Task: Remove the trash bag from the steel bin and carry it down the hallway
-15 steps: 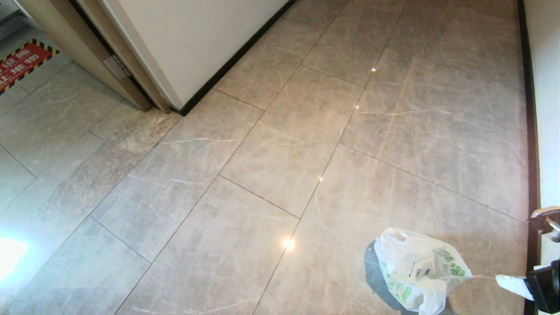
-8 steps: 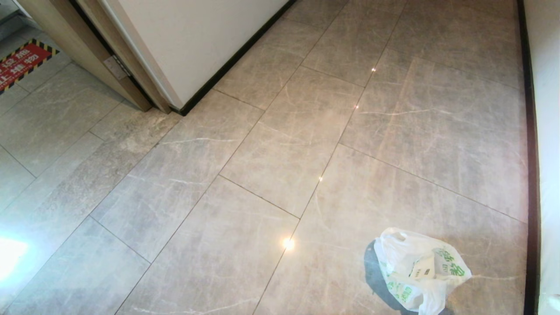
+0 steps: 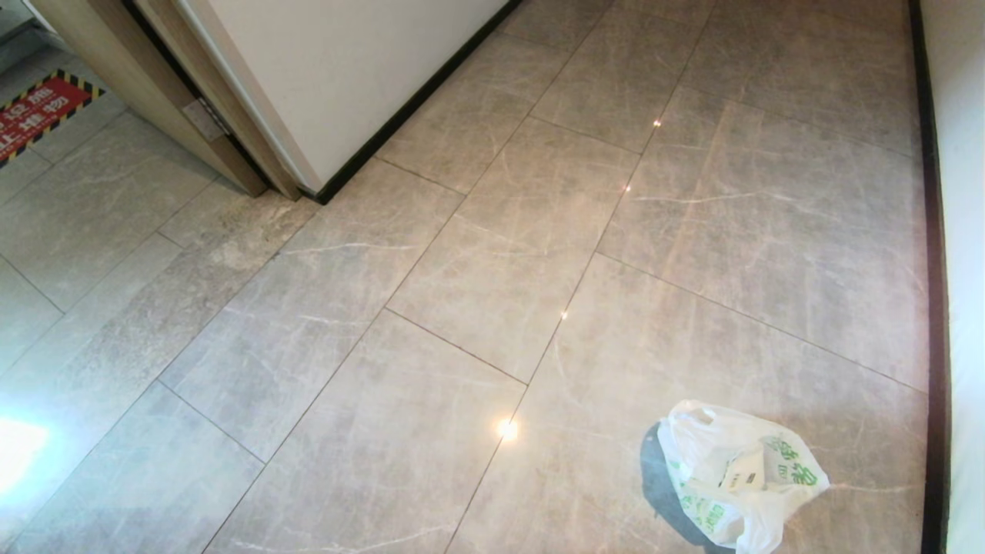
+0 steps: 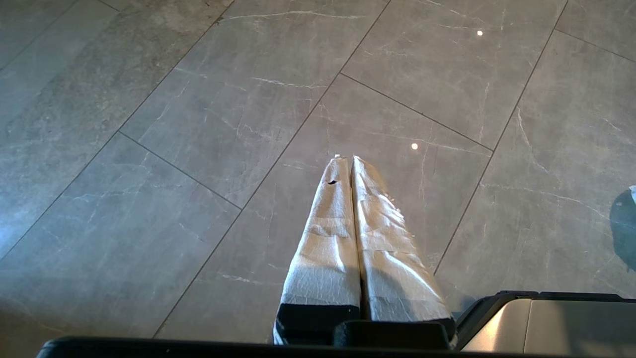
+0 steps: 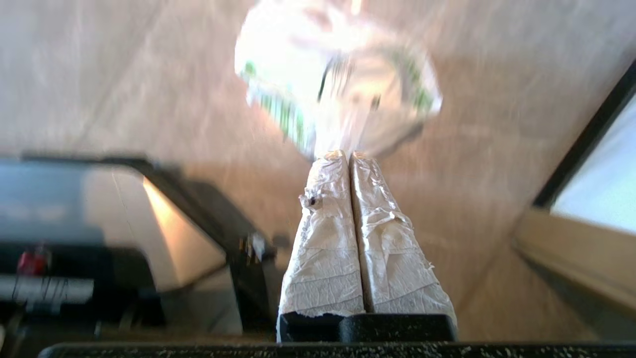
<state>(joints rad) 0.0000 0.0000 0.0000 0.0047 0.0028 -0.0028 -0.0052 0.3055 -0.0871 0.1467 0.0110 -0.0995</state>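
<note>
Head view: trash bag (image 3: 739,477) lies on hallway tiles (image 3: 492,269) at five o'clock (apparently released); both grippers (image 4: 352,160) (image 5: 349,155) pressed together, empty; carrying looks finished.

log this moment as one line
trash bag: on hallway floor, unheld | right end effector: shut, empty | left end effector: shut, idle
</note>
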